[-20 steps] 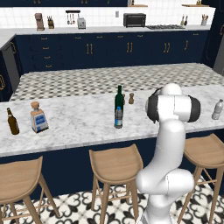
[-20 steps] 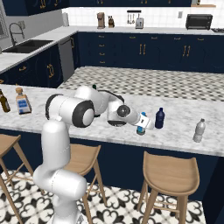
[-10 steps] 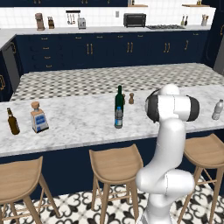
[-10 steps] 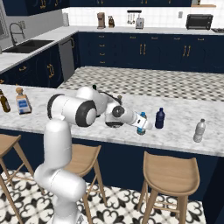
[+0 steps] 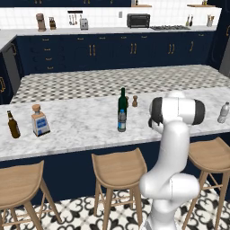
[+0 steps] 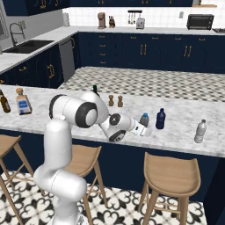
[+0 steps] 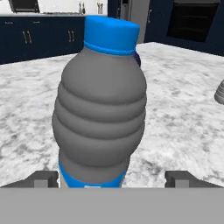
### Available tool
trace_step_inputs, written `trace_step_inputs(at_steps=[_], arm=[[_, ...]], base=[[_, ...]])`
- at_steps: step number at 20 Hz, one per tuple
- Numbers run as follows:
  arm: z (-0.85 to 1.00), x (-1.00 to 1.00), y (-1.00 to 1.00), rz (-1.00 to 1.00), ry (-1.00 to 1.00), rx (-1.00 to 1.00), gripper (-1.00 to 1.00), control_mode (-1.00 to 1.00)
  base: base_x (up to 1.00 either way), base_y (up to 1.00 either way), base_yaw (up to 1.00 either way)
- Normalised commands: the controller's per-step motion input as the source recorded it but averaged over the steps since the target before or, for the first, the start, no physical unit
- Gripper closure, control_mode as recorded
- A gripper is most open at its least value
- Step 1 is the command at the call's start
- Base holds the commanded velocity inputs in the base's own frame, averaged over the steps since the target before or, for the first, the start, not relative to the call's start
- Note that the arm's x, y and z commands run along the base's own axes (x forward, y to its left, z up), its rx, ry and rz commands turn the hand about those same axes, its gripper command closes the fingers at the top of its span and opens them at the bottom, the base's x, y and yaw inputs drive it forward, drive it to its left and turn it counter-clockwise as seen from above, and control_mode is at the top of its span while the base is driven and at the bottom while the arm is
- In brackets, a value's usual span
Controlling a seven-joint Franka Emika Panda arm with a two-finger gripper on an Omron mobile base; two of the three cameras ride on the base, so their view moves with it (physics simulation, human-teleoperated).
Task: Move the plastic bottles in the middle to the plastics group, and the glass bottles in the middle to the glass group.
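- Left base view: a tall dark-green glass wine bottle (image 5: 122, 99) stands mid-table on the white marble table (image 5: 81, 126), with a small clear blue-labelled plastic water bottle (image 5: 121, 120) just in front.
- Right base view: the claw (image 6: 147, 130) sits at a second blue-labelled water bottle (image 6: 144, 119), beside a small dark-blue bottle (image 6: 161, 118).
- Hand view: dark fingertips (image 7: 43, 178) stand wide apart, seemingly clear of the upright bottle; label text unreadable.

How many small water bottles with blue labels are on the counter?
2. One water bottle stands just in front of the green wine bottle; the other bottle stands inside the open tool, beside the dark-blue bottle.
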Motion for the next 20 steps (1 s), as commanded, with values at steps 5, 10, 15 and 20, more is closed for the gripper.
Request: trace_step_inputs(at_steps=[5,10,15,20], arm=[[0.32,-0.28,0.17,-0.08,0.00,0.00,-1.00,-1.00],[0.70,-0.18,0.43,-0.05,0.06,0.00,-1.00,-1.00],[0.83,-0.20,0.53,-0.01,0.12,0.00,-1.00,-1.00],[1.00,-0.22,0.30,0.00,0.33,0.00,-1.00,-1.00]], base=[[0.00,0.00,0.00],[0.00,0.00,0.00],[0.00,0.00,0.00],[0.00,0.00,0.00]])
